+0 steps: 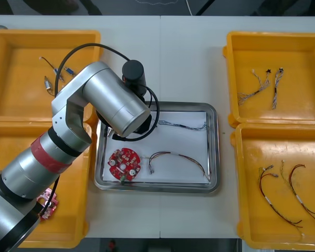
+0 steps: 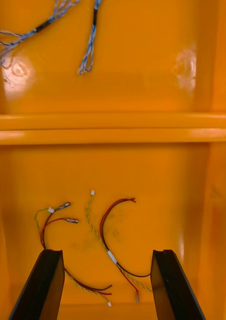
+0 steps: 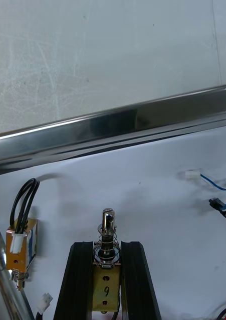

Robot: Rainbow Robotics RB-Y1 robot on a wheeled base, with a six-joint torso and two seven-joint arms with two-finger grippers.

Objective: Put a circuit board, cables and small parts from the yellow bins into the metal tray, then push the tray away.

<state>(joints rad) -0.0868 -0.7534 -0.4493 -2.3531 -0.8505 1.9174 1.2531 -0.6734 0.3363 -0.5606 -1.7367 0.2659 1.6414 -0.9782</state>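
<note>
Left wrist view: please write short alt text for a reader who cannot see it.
The left gripper is shut on a small metal part with a spring, over the white inside of the metal tray near its shiny rim. A second small metal part with black wires lies to one side, a blue and white cable end to the other.

An electronics assembly bench: yellow bins [image 1: 21, 100] of cables [image 1: 260, 86] beside a metal tray [image 1: 214, 157].

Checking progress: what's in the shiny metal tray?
Round red circuit board, red-yellow cable, twisted blue-white cable, small metal parts, one in the left gripper. Left arm hides the tray's far-left corner.
</note>
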